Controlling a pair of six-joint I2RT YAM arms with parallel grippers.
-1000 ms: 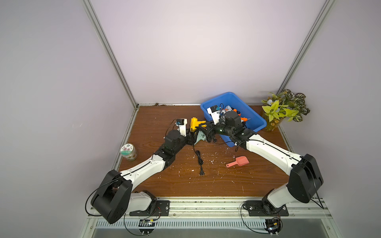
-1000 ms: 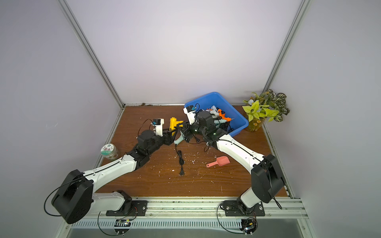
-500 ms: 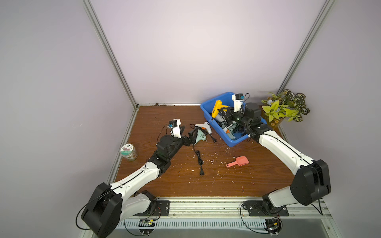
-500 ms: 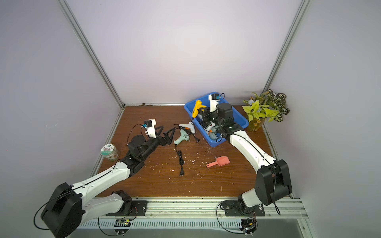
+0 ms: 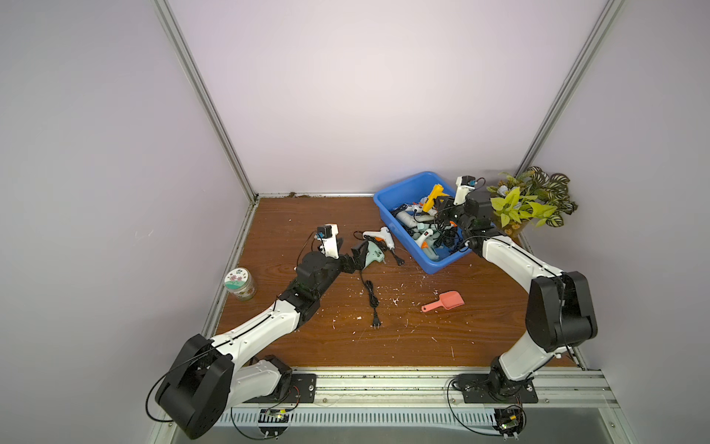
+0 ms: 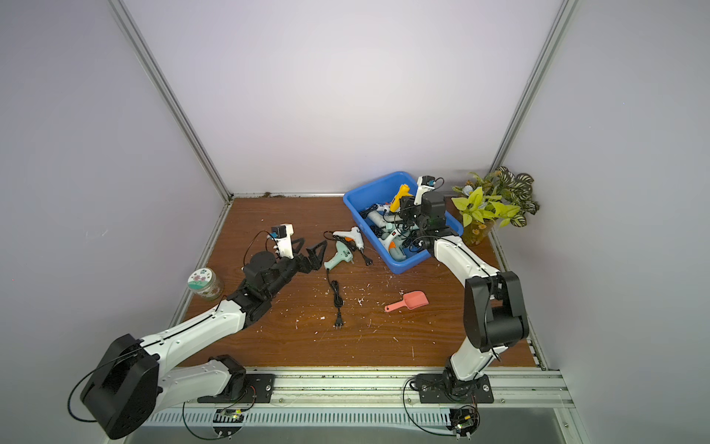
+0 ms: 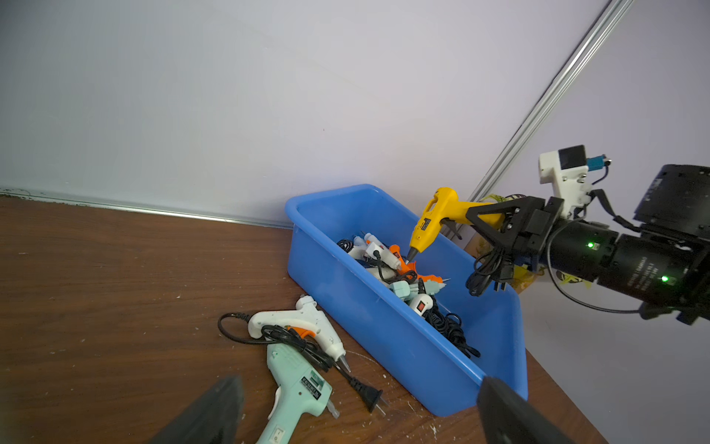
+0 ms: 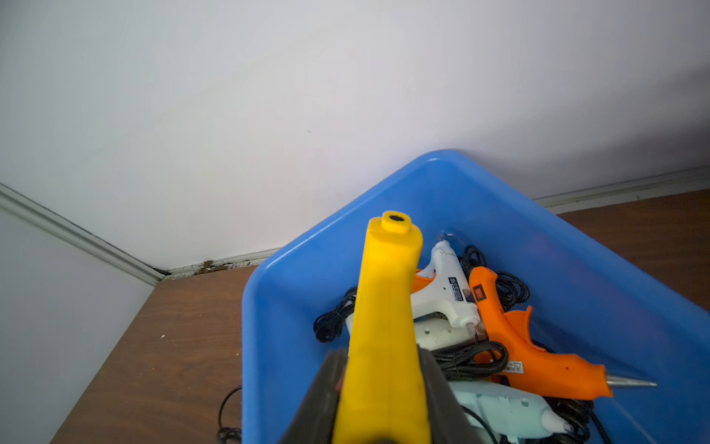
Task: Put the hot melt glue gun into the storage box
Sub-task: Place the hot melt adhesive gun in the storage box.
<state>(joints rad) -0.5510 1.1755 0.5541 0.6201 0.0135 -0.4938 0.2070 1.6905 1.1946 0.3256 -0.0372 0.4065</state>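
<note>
Since a second ago your right gripper has carried the yellow glue gun away from the middle of the table, where both grippers then stood close around it. It now holds the gun in the air over the storage box at the far right of the table. Its fingers are clamped tight on the gun's handle; in the right wrist view the yellow glue gun fills the gap between the two dark fingers. The nozzle points down toward the pile of guns and black cords inside the box, just above an orange glue gun; whether it touches the pile you cannot tell. The gun's own bundled cord hangs under the gripper. Your left gripper has let go and stayed nearly where it was. Its fingers now stand spread wide with nothing between them, high over the wood. Just beyond its fingertips lie a mint glue gun and a white glue gun, touching each other, outside the box and beside its wall. A black cord with a plug runs from the mint gun toward the near edge. A pink scoop lies apart in front of the box, a jar stands at the left edge, and a potted plant stands just right of the box.
</note>
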